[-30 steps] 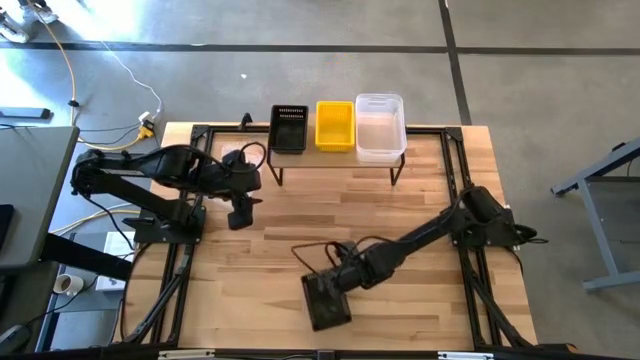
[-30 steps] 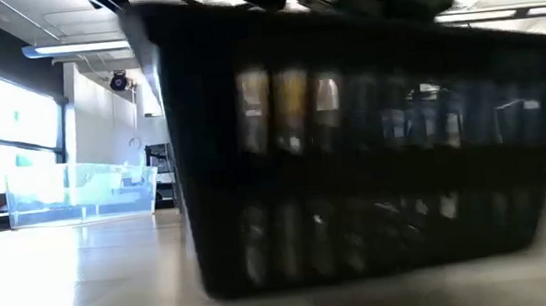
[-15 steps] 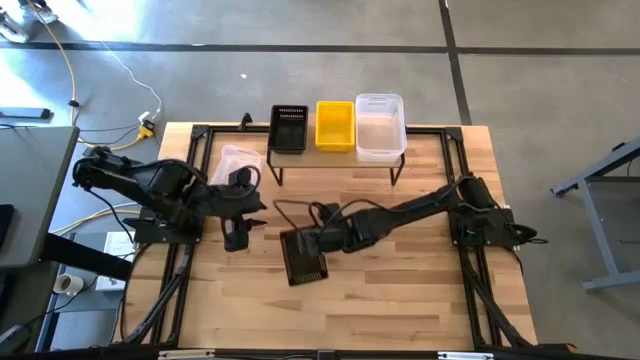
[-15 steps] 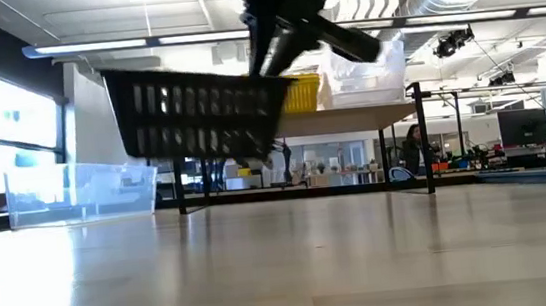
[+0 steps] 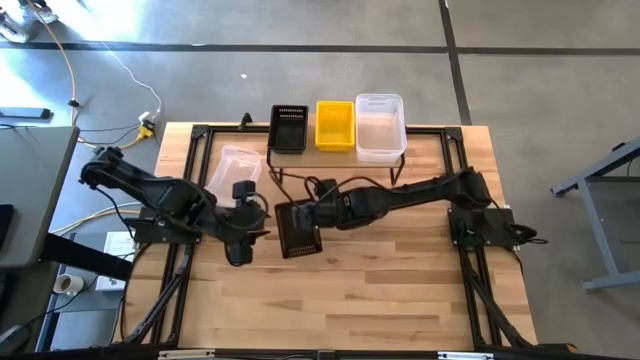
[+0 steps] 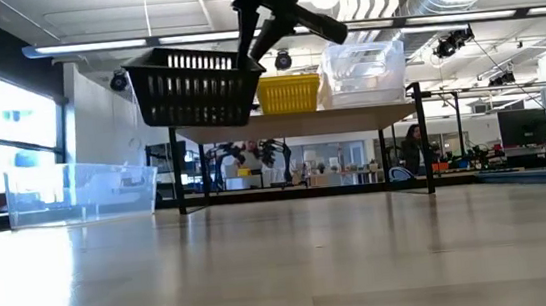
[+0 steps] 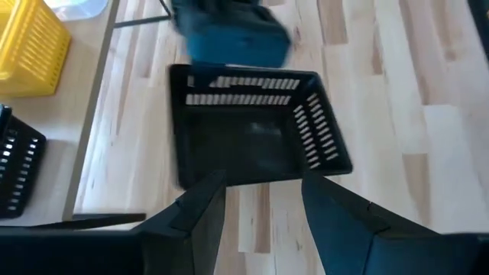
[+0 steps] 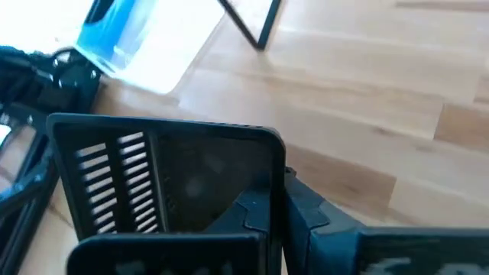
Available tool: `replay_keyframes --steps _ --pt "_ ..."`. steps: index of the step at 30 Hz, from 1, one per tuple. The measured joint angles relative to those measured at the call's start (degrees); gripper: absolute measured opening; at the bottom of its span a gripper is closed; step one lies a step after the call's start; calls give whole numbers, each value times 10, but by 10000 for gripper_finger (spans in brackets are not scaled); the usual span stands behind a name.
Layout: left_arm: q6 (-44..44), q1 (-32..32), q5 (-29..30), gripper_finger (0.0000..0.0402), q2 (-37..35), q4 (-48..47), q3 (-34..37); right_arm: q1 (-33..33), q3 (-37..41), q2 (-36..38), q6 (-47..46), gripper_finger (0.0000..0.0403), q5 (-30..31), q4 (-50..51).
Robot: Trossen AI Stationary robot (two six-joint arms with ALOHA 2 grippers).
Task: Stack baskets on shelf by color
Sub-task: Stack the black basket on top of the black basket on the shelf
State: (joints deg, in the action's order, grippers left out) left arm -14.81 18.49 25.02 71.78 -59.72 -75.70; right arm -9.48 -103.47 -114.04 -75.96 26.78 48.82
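High view: the right gripper (image 5: 318,214), fingers clamped on the black mesh basket (image 5: 300,230), has carried it from the desk's (image 5: 400,290) near edge toward the shelf (image 5: 335,155) at twelve o'clock. The left gripper (image 5: 240,250) waits nearby, fingers part open.

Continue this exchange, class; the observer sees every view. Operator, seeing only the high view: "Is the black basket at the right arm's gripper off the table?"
Observer: Yes. In the low view the black basket hangs in the air, its base about level with the shelf plank.
Operator: How is it held?
Observer: The right wrist view shows the right gripper shut on one wall at the rim.
Operator: And the left gripper?
Observer: Its wrist view shows the left gripper open and empty, facing that basket.
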Motion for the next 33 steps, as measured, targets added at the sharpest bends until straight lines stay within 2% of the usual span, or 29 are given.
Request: replay_keyframes --steps 7,18,33 --pt "27 20 30 163 40 0 0 23 -1 0 4 0 2 -2" --pt "65 50 40 163 95 0 0 28 -1 0 14 0 -3 -9" --pt "70 81 69 163 140 0 0 28 -1 0 14 0 6 -90"
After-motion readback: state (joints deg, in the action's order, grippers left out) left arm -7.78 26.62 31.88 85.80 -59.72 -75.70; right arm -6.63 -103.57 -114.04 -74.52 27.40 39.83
